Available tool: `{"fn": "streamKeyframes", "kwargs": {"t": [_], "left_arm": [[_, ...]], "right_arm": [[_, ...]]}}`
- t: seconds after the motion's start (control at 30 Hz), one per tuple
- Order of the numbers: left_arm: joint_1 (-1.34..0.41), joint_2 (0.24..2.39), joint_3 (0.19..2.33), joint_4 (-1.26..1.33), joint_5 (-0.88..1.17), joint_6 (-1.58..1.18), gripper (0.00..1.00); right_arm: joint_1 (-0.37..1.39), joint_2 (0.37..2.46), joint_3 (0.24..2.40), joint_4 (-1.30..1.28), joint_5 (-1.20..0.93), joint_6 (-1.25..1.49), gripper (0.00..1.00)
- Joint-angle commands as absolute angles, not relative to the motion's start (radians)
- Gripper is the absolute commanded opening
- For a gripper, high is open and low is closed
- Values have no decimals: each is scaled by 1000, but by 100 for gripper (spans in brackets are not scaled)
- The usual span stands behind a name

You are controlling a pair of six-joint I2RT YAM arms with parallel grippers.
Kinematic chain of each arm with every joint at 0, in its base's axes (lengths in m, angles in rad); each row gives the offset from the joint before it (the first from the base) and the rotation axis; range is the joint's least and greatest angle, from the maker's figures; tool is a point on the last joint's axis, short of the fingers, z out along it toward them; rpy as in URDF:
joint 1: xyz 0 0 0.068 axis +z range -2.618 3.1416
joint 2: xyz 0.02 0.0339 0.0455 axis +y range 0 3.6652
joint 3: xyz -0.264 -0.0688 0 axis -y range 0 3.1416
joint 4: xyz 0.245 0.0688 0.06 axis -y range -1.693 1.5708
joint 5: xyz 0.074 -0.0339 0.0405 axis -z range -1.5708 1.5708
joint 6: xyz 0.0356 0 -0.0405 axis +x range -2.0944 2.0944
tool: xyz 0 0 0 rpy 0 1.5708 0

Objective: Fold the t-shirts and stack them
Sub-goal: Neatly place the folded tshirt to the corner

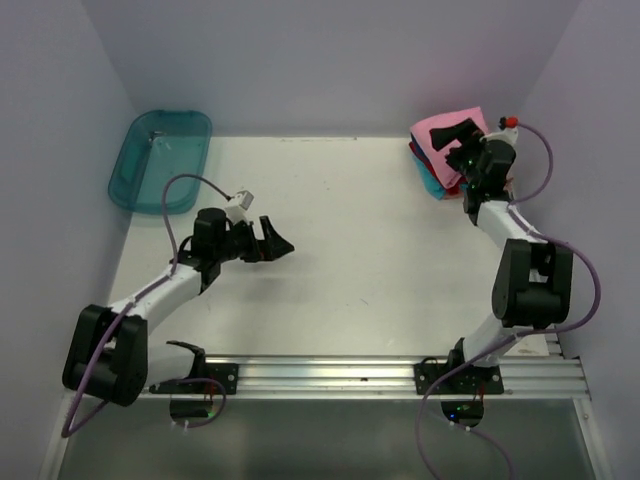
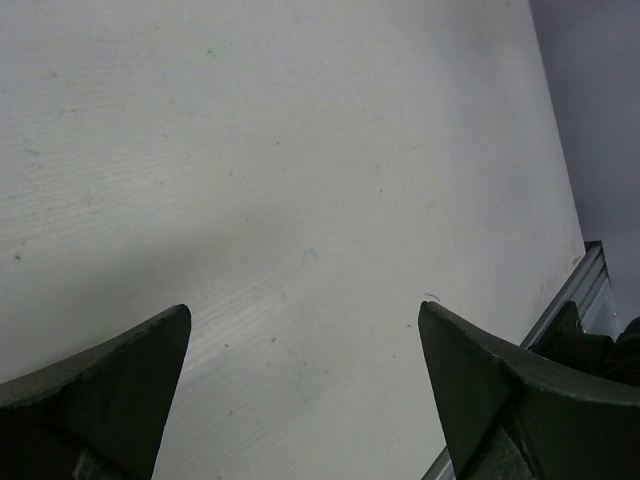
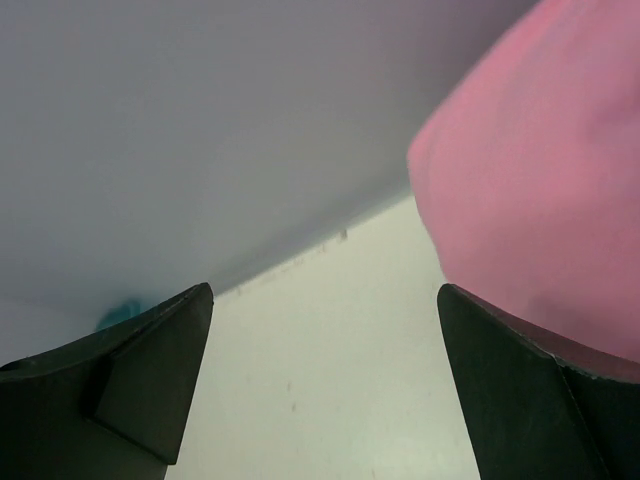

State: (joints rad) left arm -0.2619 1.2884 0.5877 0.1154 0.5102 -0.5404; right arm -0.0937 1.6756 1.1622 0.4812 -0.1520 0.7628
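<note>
A stack of folded t-shirts sits in the back right corner of the table. The pink one (image 1: 440,125) lies on top, with navy, red and teal edges (image 1: 433,178) showing beneath it. My right gripper (image 1: 452,147) hovers over the stack's near side, open and empty. In the right wrist view the pink shirt (image 3: 540,180) fills the right side, next to the right finger, and the gripper (image 3: 325,300) has bare table between its fingers. My left gripper (image 1: 278,243) is open and empty over the table's left middle. In the left wrist view it (image 2: 305,315) shows only bare table.
A translucent teal tub (image 1: 160,160) stands at the back left corner; a bit of it shows in the right wrist view (image 3: 120,312). Walls enclose the table at the back and both sides. An aluminium rail (image 1: 380,372) runs along the near edge and shows in the left wrist view (image 2: 580,290).
</note>
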Motion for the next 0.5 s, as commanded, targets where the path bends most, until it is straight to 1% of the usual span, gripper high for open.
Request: {"fn": "streamKeyframes", "kwargs": {"t": [0.0,0.03,0.07,0.1,0.13,0.17,0.2,0.23,0.27,0.37,0.47], "left_arm": [[-256,1134,534,253,600,-566,100],[-256,1094,522,271,604,-569,100],[-258,1021,514,294,617,-563,100],[-258,987,505,296,617,-557,100],[-258,956,505,290,618,-551,100],[-258,910,508,269,623,-537,100],[-258,893,524,246,623,-525,100],[-258,872,535,218,623,-516,100],[-259,867,543,177,620,-508,100],[-258,871,549,166,641,-517,100],[-259,887,538,173,661,-528,100]], "right_arm": [[-37,1568,1013,610,-360,757,99],[-17,1531,985,597,-380,721,99],[39,1494,938,518,-388,686,99],[67,1418,921,473,-396,617,99],[96,1386,911,418,-431,564,99],[165,1353,920,247,-425,504,99],[195,1288,920,170,-398,415,99],[228,1260,911,120,-365,391,99],[276,1232,901,30,-370,364,99],[317,1142,878,-95,-394,315,99],[324,1034,835,-130,-407,310,99]]}}
